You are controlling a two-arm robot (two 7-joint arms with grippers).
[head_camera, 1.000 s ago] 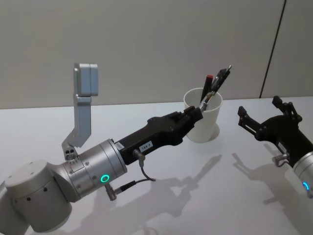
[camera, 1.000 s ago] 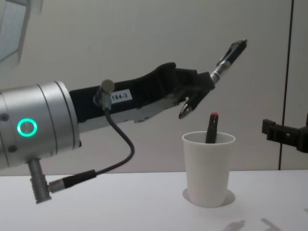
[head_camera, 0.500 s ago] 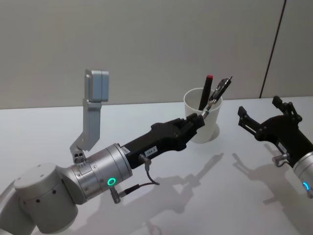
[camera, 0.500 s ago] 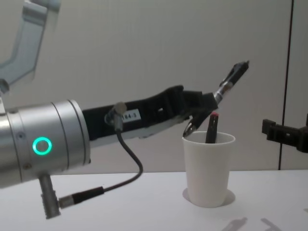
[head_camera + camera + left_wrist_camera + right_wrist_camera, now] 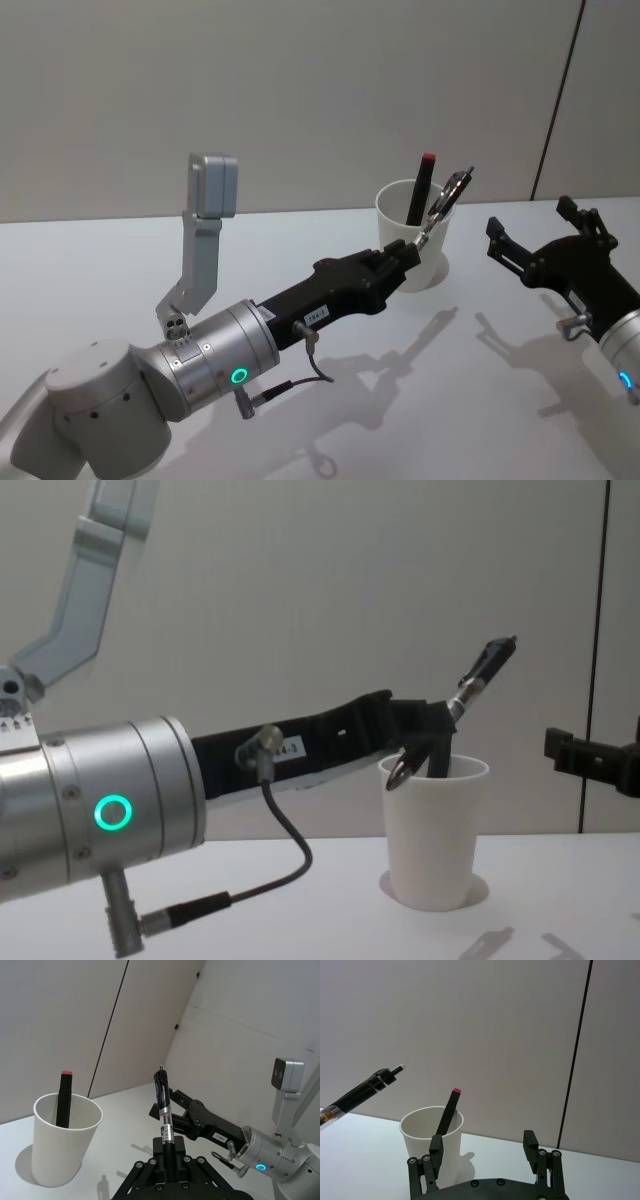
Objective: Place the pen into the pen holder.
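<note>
Head view | left pincer (image 5: 411,249) grips pen (image 5: 447,202) | pen holder (image 5: 436,264) hides marker's (image 5: 421,188) base

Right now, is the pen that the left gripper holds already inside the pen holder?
No, the pen sits clamped in the jaws of the left gripper, apart from the pen holder.

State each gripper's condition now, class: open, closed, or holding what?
Left gripper: closed on the pen, by the pen holder.
Right gripper: fingers open, empty.
</note>
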